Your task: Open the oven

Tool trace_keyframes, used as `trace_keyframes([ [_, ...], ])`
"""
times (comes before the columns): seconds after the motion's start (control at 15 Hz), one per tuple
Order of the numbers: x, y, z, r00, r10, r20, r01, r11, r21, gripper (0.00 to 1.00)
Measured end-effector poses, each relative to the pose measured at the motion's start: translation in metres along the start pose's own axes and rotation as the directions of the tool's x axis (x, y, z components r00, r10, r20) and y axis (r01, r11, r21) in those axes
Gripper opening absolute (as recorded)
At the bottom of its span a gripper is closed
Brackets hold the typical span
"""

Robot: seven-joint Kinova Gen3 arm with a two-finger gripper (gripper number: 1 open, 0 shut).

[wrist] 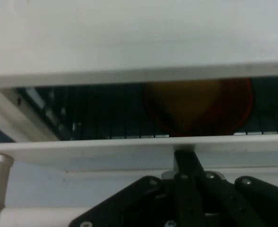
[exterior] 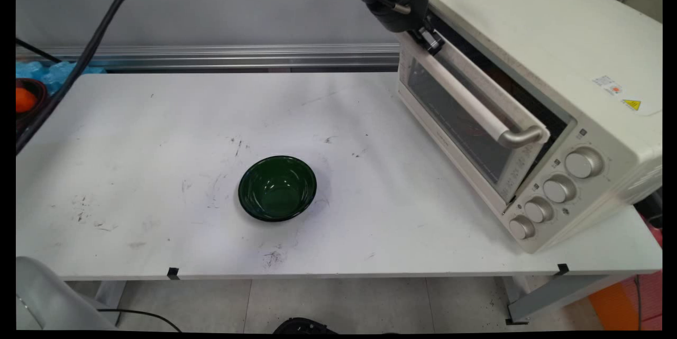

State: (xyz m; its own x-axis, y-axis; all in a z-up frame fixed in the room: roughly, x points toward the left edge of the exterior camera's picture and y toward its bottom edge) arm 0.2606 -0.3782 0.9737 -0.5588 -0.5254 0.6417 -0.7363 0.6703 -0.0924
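A dark green bowl (exterior: pixel 277 188) sits upright and empty near the front middle of the white table (exterior: pixel 158 170), well apart from everything else. On the table's right side stands a cream toaster oven (exterior: pixel 529 64) with 4 silver knobs (exterior: pixel 558 188) in a slanted column on its front panel. Its glass door (exterior: pixel 465 127) is tilted ajar at the top, leaving a dark gap between the door's upper edge and the oven body. The black gripper (exterior: pixel 431 40) is at the far upper corner of that door, beside the far end of the white bar handle (exterior: pixel 465 101); its fingers look drawn together over the door's top edge (wrist: pixel 129 144), though whether they truly pinch it I cannot tell. Through the gap, the hand view shows a wire rack (wrist: pixel 91 118) and a round yellow-and-red object (wrist: pixel 198 106) resting on it inside the oven.
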Motion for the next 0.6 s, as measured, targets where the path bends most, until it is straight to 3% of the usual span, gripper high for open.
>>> trace_keyframes([
  [0.6,-0.036,-0.008,-0.007,0.998,0.0,0.068,0.0,1.0,0.003,0.0],
])
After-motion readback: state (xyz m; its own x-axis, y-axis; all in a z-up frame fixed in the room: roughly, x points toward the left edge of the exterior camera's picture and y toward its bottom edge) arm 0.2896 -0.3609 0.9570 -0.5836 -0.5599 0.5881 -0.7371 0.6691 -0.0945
